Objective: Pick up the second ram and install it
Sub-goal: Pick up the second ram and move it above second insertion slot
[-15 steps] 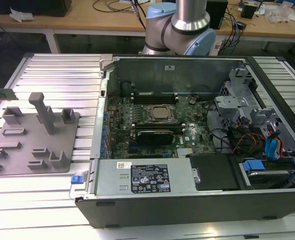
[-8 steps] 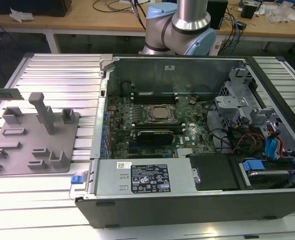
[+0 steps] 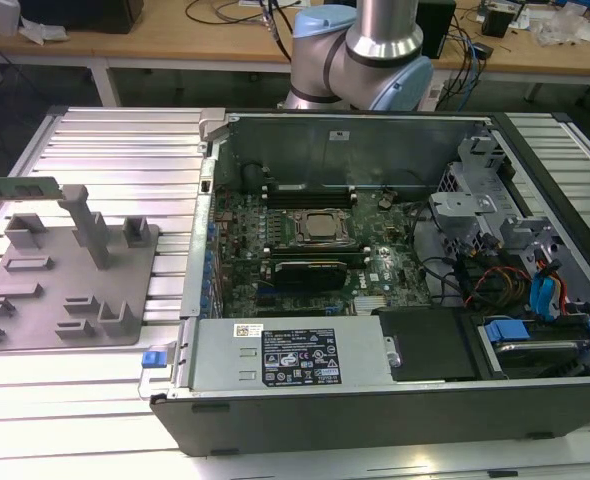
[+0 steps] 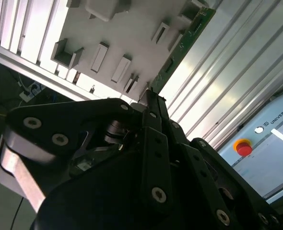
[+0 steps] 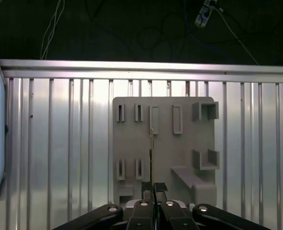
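Second ram [image 3: 20, 187] sits at the exterior view's far left, over the grey holder block [image 3: 65, 290], long axis level and running left-right. In the first wrist view the gripper [image 5: 153, 187] is clamped shut on one end, and the stick projects straight out ahead of the fingertips, seen edge-on. Well apart to the right is the open computer case [image 3: 325, 135] with the long black slots [image 3: 310, 192]. Judgement: the holder's upright post [image 3: 85, 225] and the case's left wall stand between.
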Robot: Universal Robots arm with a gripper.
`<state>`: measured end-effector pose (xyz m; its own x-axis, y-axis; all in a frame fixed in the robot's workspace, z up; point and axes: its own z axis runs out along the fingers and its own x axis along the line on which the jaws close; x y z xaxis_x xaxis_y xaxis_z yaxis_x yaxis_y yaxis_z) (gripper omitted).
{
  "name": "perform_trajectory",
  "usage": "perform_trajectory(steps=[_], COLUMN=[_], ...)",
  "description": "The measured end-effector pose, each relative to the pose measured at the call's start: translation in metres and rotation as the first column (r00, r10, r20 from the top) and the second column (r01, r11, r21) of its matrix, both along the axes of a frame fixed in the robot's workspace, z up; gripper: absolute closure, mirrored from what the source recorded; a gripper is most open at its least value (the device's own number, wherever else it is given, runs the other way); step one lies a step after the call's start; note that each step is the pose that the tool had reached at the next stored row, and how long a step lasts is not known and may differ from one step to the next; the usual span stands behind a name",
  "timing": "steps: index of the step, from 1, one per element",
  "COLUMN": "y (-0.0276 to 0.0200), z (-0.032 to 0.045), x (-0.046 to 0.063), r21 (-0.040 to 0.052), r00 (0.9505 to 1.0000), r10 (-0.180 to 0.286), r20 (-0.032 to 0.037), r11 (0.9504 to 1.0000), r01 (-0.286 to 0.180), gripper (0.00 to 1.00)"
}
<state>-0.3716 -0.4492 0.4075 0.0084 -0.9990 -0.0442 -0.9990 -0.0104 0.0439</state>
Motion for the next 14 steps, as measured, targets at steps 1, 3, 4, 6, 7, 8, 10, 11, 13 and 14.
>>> perform_trajectory(steps=[1,3,4,6,7,8,10,11,13,14], y=[0.0000,0.0000,0.0000,0.0000,0.0000,0.0000,0.0000,0.0000,0.0000,0.0000], z=[0.0000,0.0000,0.0000,0.0000,0.0000,0.0000,0.0000,0.0000,0.0000,0.0000], x=[0.001,0.010,0.012,0.016,0.018,0.022,0.027,0.029,0.036,0.039], r21=[0.0001,0.0000,0.0001,0.0000,0.0001,0.0000,0.0000,0.0000,0.0001,0.0000], r00=[1.0000,1.0000,1.0000,1.0000,1.0000,1.0000,1.0000,1.0000,1.0000,1.0000], r10=[0.000,0.000,0.000,0.000,0.000,0.000,0.000,0.000,0.000,0.000], r20=[0.0001,-0.0001,0.0000,0.0000,0.0000,0.0000,0.0000,0.0000,0.0000,0.0001], r11=[1.0000,1.0000,1.0000,1.0000,1.0000,1.0000,1.0000,1.0000,1.0000,1.0000], r01=[0.000,0.000,0.000,0.000,0.000,0.000,0.000,0.000,0.000,0.000], gripper=[0.91,0.91,0.91,0.91,0.91,0.91,0.91,0.91,0.91,0.91])
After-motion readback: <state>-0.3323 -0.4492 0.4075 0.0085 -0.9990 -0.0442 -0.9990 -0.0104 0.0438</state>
